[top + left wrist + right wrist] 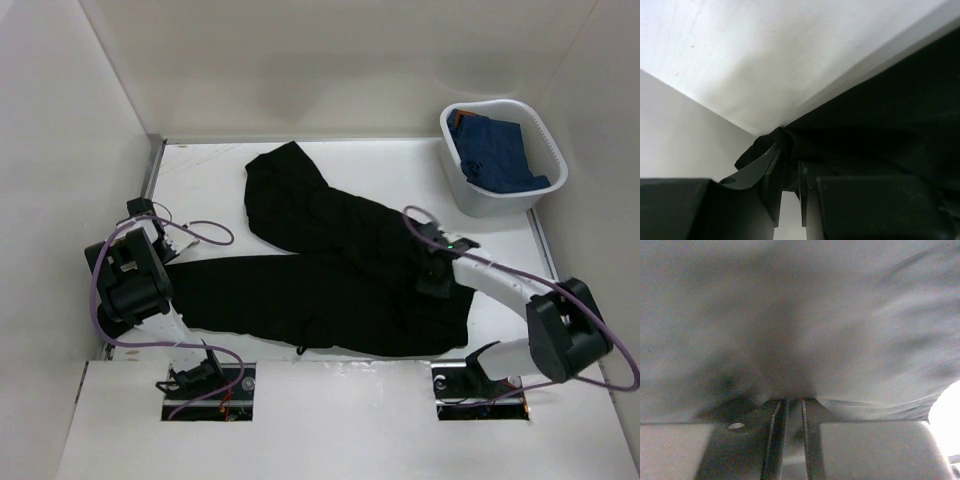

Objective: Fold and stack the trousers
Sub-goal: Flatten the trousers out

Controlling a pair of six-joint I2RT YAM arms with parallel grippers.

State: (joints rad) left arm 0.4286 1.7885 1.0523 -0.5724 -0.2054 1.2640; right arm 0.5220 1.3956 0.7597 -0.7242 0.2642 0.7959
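The black trousers (330,270) lie spread on the white table, one leg running left, the other up to the back middle. My left gripper (172,248) is shut on the cuff end of the left leg; the left wrist view shows the pinched dark cloth (790,145) between its fingers (767,170). My right gripper (432,272) is pressed down into the trousers near the waist, jaws close together with fabric (800,340) bunched at the tips and filling the right wrist view.
A white basket (545,140) holding a blue denim-like garment (495,150) stands at the back right. White walls enclose the table on the left, back and right. Purple cables loop by both arms.
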